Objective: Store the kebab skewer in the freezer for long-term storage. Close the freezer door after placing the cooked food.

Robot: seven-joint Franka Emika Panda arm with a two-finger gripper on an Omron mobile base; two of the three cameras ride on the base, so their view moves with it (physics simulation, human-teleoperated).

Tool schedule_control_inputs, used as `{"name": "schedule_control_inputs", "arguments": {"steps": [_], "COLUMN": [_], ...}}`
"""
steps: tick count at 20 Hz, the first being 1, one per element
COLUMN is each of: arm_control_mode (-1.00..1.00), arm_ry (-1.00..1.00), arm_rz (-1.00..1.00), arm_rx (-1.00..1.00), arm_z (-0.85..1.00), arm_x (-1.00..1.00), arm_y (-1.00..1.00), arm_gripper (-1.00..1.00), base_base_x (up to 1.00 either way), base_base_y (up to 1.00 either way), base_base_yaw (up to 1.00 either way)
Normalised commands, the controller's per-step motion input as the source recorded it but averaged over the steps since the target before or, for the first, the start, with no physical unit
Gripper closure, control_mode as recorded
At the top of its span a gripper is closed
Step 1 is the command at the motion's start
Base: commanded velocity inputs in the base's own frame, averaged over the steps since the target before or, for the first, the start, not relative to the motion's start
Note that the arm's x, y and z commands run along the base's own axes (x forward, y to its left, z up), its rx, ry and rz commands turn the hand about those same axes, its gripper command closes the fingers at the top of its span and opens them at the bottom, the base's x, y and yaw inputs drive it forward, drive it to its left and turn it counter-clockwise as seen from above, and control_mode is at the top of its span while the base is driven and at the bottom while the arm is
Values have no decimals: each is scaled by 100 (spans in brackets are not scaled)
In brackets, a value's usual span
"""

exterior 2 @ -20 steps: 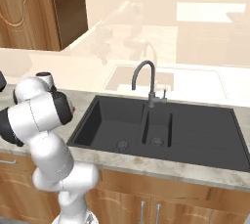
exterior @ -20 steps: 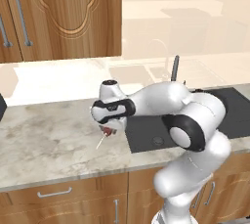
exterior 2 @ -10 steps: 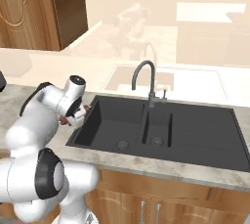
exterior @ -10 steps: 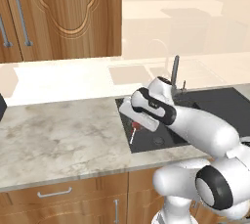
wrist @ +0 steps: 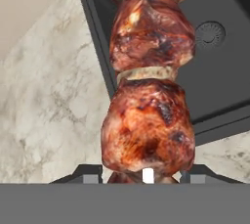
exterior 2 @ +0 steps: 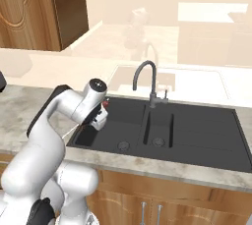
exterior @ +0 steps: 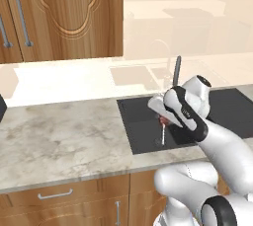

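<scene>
Pincer (exterior: 162, 117) clamped on kebab skewer (wrist: 149, 86), held above the black sink (exterior 2: 197, 135), pale stick (exterior: 162, 135) pointing toward 6 o'clock, marble worktop (exterior: 64, 138) at 9 o'clock, faucet (exterior 2: 147, 81) behind.

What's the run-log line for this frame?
gripper: shut on kebab skewer | position: above sink | freezer: not reached

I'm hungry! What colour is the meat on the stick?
Reddish-brown with dark charred spots on the kebab skewer, clearest in the hand view.
</scene>
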Motion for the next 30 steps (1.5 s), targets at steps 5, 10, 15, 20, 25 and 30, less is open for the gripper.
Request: {"name": "schedule_control_inputs", "arguments": {"steps": [5,10,15,20,25,30], "arm_control_mode": [-100,-100,-100,-100,-100,-100], "arm_ry": [-8,5,14,12,1,1], "arm_rz": [11,5,-2,-1,2,10], "arm_rx": [-37,-37,-7,0,0,-1], "arm_z": [43,27,-9,0,2,7], "arm_x": [-10,-8,3,0,-19,-35], "arm_y": [-15,0,-1,-2,-13,0], "arm_gripper": [100,100,100,100,100,100], "base_base_x": [0,0,0,0,0,0], "base_base_y": [0,0,0,0,0,0], "base_base_yaw": [0,0,0,0,0,0]}}
